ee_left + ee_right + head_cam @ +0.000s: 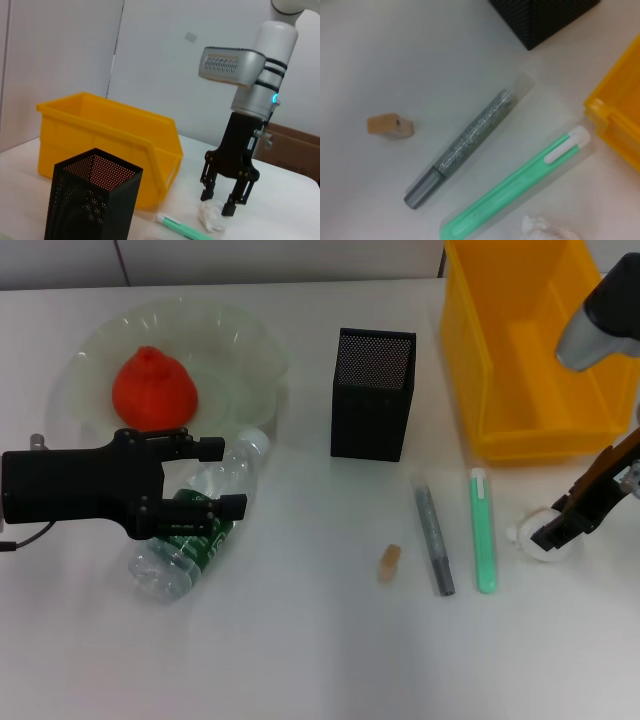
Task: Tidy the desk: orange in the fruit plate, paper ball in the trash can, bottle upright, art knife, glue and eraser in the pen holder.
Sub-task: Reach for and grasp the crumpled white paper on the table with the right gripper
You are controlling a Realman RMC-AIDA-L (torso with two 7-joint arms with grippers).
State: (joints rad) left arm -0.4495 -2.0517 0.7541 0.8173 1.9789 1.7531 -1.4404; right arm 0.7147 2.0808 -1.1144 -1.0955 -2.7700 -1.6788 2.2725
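White tabletop (pixel 300 660) carries the whole job, and by the look of it only one item is finished: the orange (pixel 154 387) already sits in the fruit plate (pixel 250 340) at ten o'clock. The bottle (pixel 195 530) lies on its side at eight o'clock, with the left end effector (pixel 225 478) over it, fingers spread to either side and not closed on it. At three o'clock the right end effector (pixel 560 525) hangs just above the paper ball (pixel 545 540), fingers apart, nothing gripped; the trash can (pixel 480 370) at one o'clock looks empty. The eraser (pixel 389 562), glitter glue pen (pixel 434 540) and green art knife (pixel 484 530) lie loose near five o'clock, below the pen holder (pixel 372 395). I judge five of six steps remain.
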